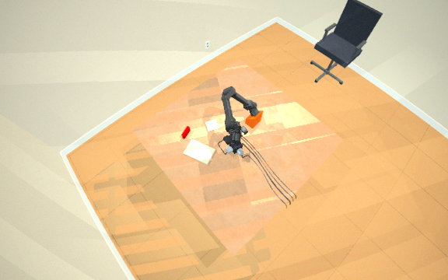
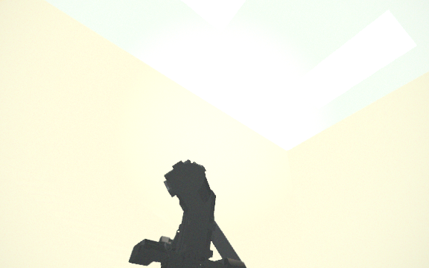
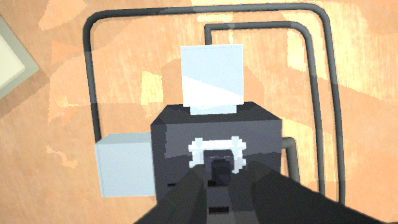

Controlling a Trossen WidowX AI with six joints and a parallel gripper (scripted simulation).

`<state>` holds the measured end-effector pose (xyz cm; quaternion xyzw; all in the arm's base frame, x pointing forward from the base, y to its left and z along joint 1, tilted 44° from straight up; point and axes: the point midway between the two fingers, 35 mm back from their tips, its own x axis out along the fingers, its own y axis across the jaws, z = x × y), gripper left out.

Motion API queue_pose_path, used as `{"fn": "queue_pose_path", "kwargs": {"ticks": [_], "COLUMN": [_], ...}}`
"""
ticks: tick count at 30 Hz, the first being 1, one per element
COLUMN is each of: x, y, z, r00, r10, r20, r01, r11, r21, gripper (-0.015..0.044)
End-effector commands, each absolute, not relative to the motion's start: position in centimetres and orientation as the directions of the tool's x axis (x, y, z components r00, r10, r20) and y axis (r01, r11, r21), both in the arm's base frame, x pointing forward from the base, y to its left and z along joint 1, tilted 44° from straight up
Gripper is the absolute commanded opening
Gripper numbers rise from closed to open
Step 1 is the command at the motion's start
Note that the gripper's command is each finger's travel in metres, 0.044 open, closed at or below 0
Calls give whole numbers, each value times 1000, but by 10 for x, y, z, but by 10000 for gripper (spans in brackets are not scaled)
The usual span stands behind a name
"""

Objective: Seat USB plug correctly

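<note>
The dark power cube (image 3: 172,135) (image 1: 232,147) fills the middle of the wrist view, with a white-outlined socket (image 3: 200,147) on its top face. A dark USB plug (image 3: 220,171) stands in that socket. My gripper (image 3: 226,172) (image 1: 233,141) points straight down over the cube, with its two fingers slightly apart on either side of the plug. I cannot see them pressing on it. Pale blocks sit on the cube's far side (image 3: 212,75) and left side (image 3: 122,165). The exterior view shows only the arm (image 2: 194,212) as a dark shape against the wall.
Dark cables (image 3: 90,75) (image 1: 271,175) loop around the cube and run off toward the table's (image 1: 286,155) front edge. An orange box (image 1: 254,118), a red item (image 1: 185,131), a white pad (image 1: 199,151) and a small white square (image 1: 211,124) lie nearby. An office chair (image 1: 342,39) stands far off.
</note>
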<state>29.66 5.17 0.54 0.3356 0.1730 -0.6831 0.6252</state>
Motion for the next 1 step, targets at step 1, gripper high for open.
{"fn": "queue_pose_path", "kwargs": {"ticks": [1], "x": [298], "y": [57], "z": [9], "r00": [11], "r10": [-733], "r20": [-680], "r01": [968], "r11": [-163], "r21": [192], "gripper": [95]}}
